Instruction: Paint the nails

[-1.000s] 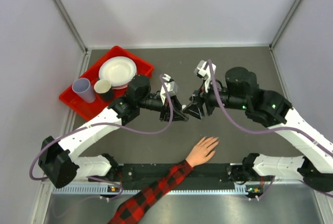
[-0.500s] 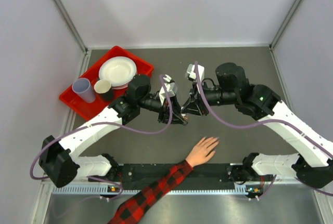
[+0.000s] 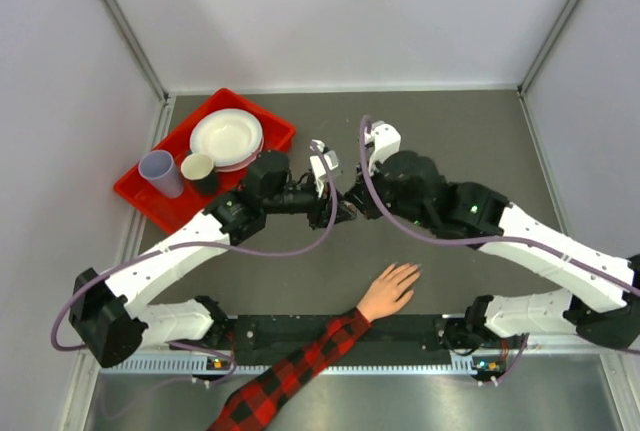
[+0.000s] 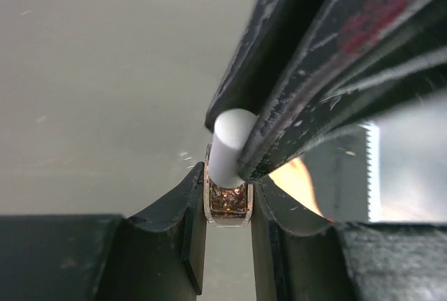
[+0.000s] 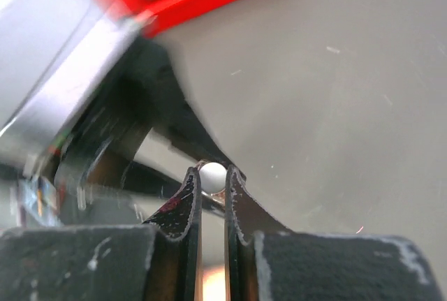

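Observation:
A small clear bottle (image 4: 228, 204) of coppery glitter polish is clamped between my left gripper's (image 4: 227, 179) jaws, held above the table. Its white cap (image 4: 230, 142) sticks out ahead, and my right gripper (image 5: 211, 175) is shut on that cap (image 5: 213, 174). In the top view the left gripper (image 3: 343, 213) and the right gripper (image 3: 353, 201) meet tip to tip at mid-table. The peach hand (image 3: 388, 291) lies flat nearer the front, fingers spread, with a red-and-black plaid sleeve (image 3: 300, 369). Its nails (image 3: 411, 271) are too small to make out. They are apart from both grippers.
A red tray (image 3: 140, 201) stands at the back left. It carries a white plate (image 3: 227, 136), a lilac cup (image 3: 160, 171) and a smaller cream cup (image 3: 198, 166). Grey walls close in the table on three sides.
My right gripper swung left to the bottle and shut on its white cap. The left gripper kept hold of the bottle and shifted slightly. The hand stayed still.

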Robot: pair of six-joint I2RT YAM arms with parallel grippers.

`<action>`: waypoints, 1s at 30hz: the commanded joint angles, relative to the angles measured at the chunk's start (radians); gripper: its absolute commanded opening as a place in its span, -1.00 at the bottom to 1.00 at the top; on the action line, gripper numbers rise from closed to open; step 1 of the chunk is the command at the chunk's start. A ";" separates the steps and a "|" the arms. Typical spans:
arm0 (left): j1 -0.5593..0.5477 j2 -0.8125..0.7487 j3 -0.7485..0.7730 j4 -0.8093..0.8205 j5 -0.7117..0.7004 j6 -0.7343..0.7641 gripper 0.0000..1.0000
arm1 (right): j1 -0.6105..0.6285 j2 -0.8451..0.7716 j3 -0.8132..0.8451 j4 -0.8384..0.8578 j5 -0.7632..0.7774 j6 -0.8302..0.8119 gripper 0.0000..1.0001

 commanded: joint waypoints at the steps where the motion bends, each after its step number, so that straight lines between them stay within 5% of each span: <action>1: 0.014 -0.081 -0.002 0.148 -0.334 0.017 -1.00 | 0.222 0.083 0.036 -0.181 0.636 0.495 -1.00; 4: 0.014 -0.101 -0.028 0.189 -0.307 0.012 -1.00 | 0.230 0.177 0.138 -0.305 0.705 0.590 -1.00; 8: 0.014 -0.100 -0.030 0.200 -0.250 0.008 -1.00 | 0.230 0.146 0.118 -0.223 0.665 0.511 -1.00; 12: 0.014 -0.080 -0.018 0.185 -0.137 0.017 -1.00 | 0.209 0.050 0.092 -0.093 0.512 0.282 -0.14; 17: 0.014 -0.020 0.021 0.153 0.113 0.015 -1.00 | 0.131 -0.070 0.071 -0.040 0.191 -0.015 0.42; 19: 0.014 -0.005 0.024 0.166 0.195 -0.001 -1.00 | 0.038 -0.104 0.080 -0.058 0.077 -0.077 0.42; 23: 0.014 0.024 0.036 0.194 0.376 -0.046 -1.00 | -0.137 -0.122 0.080 -0.072 -0.401 -0.164 0.15; 30: 0.014 0.046 0.042 0.222 0.482 -0.104 -1.00 | -0.185 -0.056 0.119 -0.117 -0.617 -0.272 0.10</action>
